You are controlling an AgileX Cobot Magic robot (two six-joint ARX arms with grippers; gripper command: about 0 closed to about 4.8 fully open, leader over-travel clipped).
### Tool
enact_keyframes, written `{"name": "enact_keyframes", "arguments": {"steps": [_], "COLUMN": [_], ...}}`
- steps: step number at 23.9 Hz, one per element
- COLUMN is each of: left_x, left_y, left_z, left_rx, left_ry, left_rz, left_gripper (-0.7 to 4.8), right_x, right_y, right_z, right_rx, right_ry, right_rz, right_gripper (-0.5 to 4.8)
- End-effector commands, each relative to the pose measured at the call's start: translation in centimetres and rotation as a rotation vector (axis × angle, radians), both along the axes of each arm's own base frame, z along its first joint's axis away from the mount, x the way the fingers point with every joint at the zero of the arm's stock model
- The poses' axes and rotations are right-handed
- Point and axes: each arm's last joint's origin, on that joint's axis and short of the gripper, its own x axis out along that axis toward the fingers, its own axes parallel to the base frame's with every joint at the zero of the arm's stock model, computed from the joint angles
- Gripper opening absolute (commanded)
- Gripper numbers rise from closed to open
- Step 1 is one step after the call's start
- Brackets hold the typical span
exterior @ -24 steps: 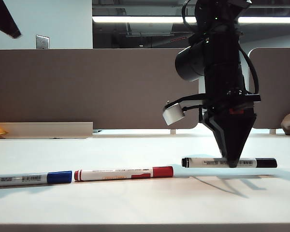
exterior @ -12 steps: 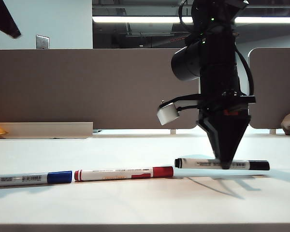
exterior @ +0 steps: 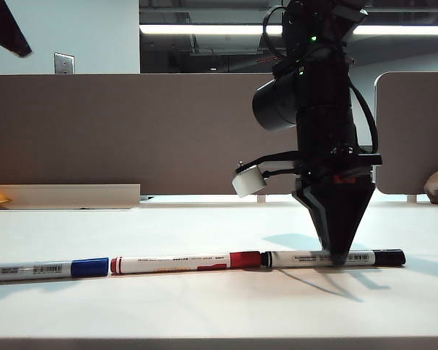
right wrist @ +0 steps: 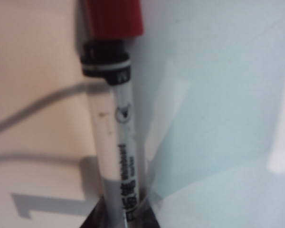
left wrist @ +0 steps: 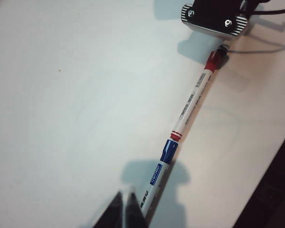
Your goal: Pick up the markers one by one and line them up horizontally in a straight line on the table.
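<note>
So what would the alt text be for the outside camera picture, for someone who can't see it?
The right gripper, shut on the black marker, holds it on the white table, end to end with the red marker and blue marker.

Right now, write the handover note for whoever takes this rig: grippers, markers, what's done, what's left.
Right gripper: shut on the black marker, low at the table.
Left gripper: shut, empty, beside the blue marker.
Markers: blue marker, red marker and black marker lie end to end; in the right wrist view the black marker's end meets the red cap.
Done: the blue and red markers are lined up.
Left: release the black marker, withdraw the right arm.
</note>
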Motion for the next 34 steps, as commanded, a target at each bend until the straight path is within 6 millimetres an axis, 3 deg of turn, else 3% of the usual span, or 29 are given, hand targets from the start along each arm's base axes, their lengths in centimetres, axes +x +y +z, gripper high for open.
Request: {"name": "enact_keyframes", "arguments": {"steps": [1,6,10,19,23,34], "left_x": [-0.05,-0.05,-0.05,-0.05,-0.05,0.03], "left_y": [0.01,0.01,0.01,0.01,0.01,-0.02], "left_z": [0.14,0.14,0.14,0.14,0.14,0.23], "left_rx": [-0.007,-0.007,-0.007,-0.007,-0.007,-0.012], "left_ry": [-0.011,-0.011,-0.011,-0.011,-0.011,-0.023], "left_rz": [-0.003,-0.003,-0.003,-0.003,-0.003,-0.003], "left_gripper": [0.16,0.16,0.16,0.16,0.16,0.16], "right_x": [0.00,0.20,0.26,0.24,0.22,0.14], "right_y": [0.10,0.22,0.26,0.27,0.28,0.26], "right_z": [-0.03,-0.06,-0.08,-0.08,-0.08,-0.06], "right_rx": [0.006,0.018,0.022,0.026,0.030,0.023], "right_ry": [0.002,-0.017,-0.023,-0.019,-0.015,-0.011], "right_rz": [0.004,0.004,0.004,0.004,0.002,0.004], "right_gripper": [0.49,0.59,1.19,1.23,1.62,1.63]}}
